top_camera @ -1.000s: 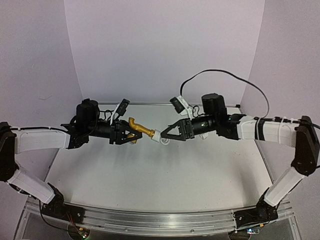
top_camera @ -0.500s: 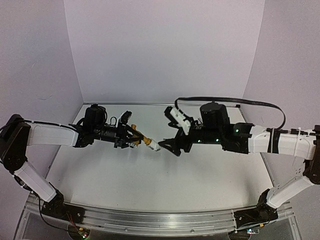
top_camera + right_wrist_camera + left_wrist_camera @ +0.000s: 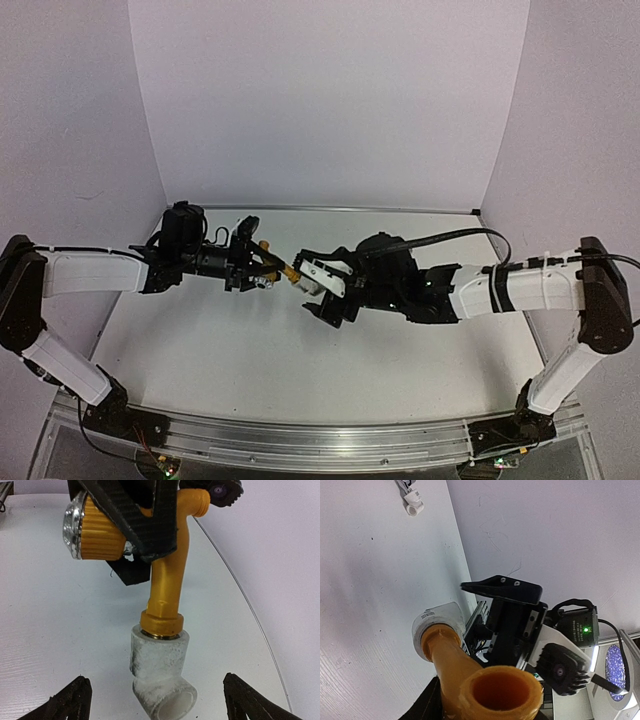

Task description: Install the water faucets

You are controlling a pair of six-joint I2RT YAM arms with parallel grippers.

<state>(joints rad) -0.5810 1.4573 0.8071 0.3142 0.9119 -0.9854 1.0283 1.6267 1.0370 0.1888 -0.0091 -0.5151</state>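
While the left pincer (image 3: 263, 263) clamps the brass-gold faucet (image 3: 167, 580) above the desk (image 3: 200, 350), the white elbow fitting (image 3: 160, 662) at its 6 o'clock end sits untouched inside the gaping right pincer (image 3: 157, 697). The faucet is probably stiff, slick metal, best gripped by the body.

Mid-frame, my left gripper (image 3: 262, 265) holds the faucet (image 3: 167, 580), its end seated in a pipe fitting (image 3: 160, 662) between the parted jaws of my right gripper (image 3: 157, 697).

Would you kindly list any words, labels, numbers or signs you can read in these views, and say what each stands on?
Nothing can be read outright.
Dark print on the rim of the white plastic elbow fitting: too small to read.
White lettering on the black module with a green light on the right arm: blurred.
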